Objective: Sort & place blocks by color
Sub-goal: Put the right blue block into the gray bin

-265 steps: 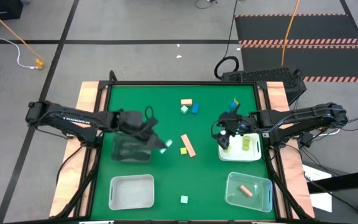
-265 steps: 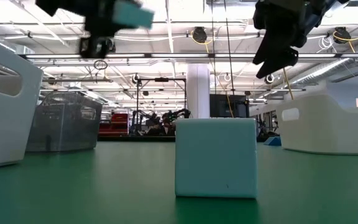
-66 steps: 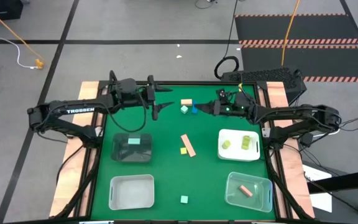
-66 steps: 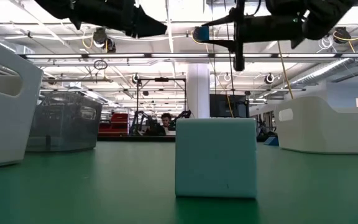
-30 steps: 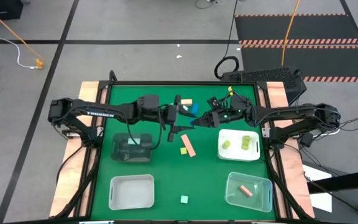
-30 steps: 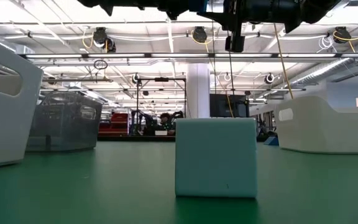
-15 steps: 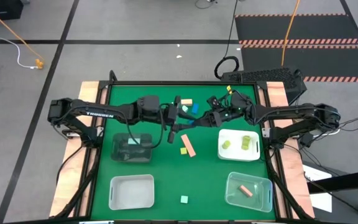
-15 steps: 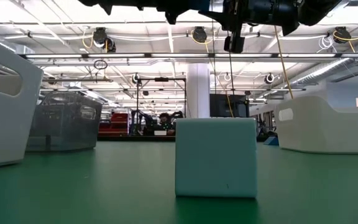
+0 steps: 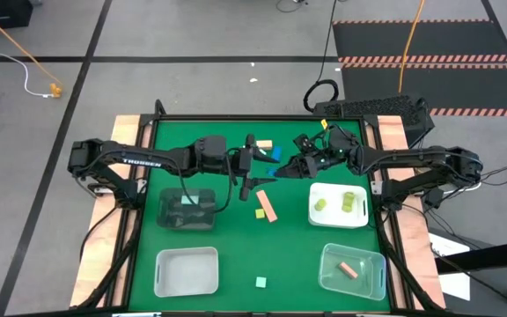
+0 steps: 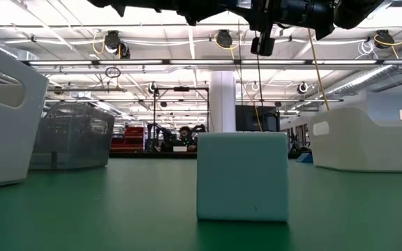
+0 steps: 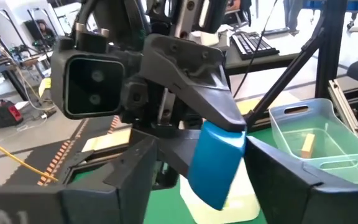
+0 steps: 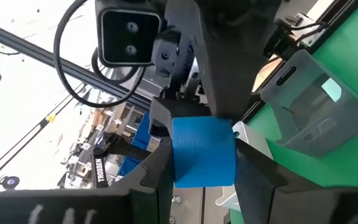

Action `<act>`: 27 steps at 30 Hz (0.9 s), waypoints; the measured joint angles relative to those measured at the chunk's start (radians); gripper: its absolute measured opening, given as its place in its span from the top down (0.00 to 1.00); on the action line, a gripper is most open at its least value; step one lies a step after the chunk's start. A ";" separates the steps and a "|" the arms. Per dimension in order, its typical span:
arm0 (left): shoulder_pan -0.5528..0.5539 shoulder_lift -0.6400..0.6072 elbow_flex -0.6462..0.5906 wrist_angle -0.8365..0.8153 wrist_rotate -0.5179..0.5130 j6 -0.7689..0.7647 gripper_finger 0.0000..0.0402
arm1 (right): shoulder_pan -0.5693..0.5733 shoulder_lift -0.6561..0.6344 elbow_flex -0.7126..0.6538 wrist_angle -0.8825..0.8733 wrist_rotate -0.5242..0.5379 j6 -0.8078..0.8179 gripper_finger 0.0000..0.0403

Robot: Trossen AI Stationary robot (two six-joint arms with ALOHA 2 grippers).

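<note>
Blue block [image 12: 204,152] — held aloft over the middle rear of the green table [image 9: 227,229], pinched firmly between the closed fingers of the right gripper [image 9: 274,173]. Left gripper [image 9: 252,165] — met nose to nose with the right one, its fingers [image 11: 129,177] parted to either side of the same block, contact not discernible. Remaining blocks are seen scattered on the mat: a salmon-tan bar [image 9: 266,206], a mint cube [image 9: 260,282] near the front edge.
</note>
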 joint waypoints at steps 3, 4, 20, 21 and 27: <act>0.001 0.000 0.000 -0.007 0.003 0.003 0.52 | 0.000 0.000 0.000 0.000 0.000 -0.002 0.72; 0.001 0.000 0.000 -0.006 0.003 0.009 0.56 | 0.000 0.000 0.000 0.000 0.000 -0.002 0.72; -0.011 0.000 0.000 -0.022 0.007 0.000 0.78 | -0.009 0.001 0.000 -0.011 -0.005 -0.052 0.41; -0.012 0.000 0.000 -0.030 0.000 -0.005 0.77 | -0.017 0.000 0.000 -0.013 -0.005 -0.061 0.38; -0.022 -0.005 0.000 -0.053 -0.004 -0.044 0.76 | -0.092 -0.036 0.000 -0.092 -0.040 -0.127 0.29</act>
